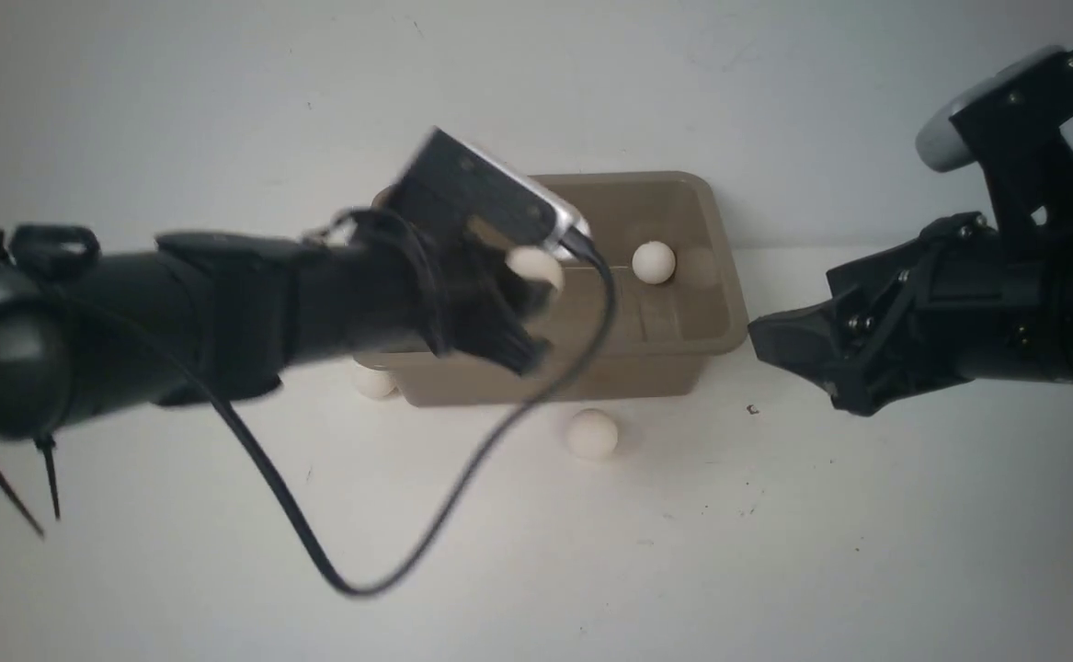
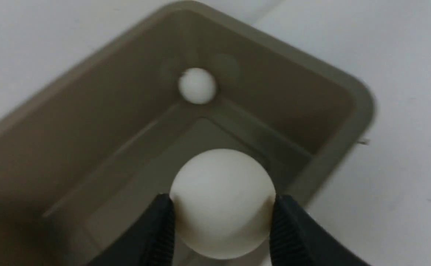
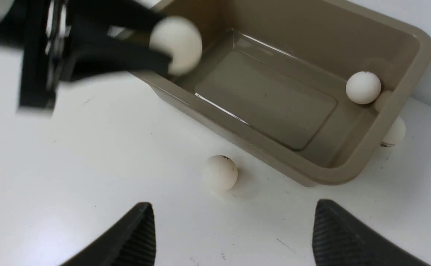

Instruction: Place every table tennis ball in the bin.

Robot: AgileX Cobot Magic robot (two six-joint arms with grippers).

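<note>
Left gripper (image 2: 222, 202) is clamped on a table tennis ball (image 2: 222, 177), which is pinched between both pads and held above the bin (image 1: 646, 372), over its left half and clear of the bin floor. The left arm is blurred in the front view. Right gripper (image 3: 233, 208) is spread wide with nothing between the fingers, and is held just right of the bin's near-right corner, above the table (image 1: 775, 533). Second ball (image 1: 654, 262) is seen inside the bin, on the floor toward the far-right corner. Third ball (image 1: 591, 433) is seen on the table just near of the bin's near wall, apart from it. Fourth ball (image 1: 372, 380) is seen at the bin's near-left corner, partly hidden. Fifth ball (image 3: 394, 131) is seen outside the right end wall, partly hidden by the rim; contact cannot be told.
</note>
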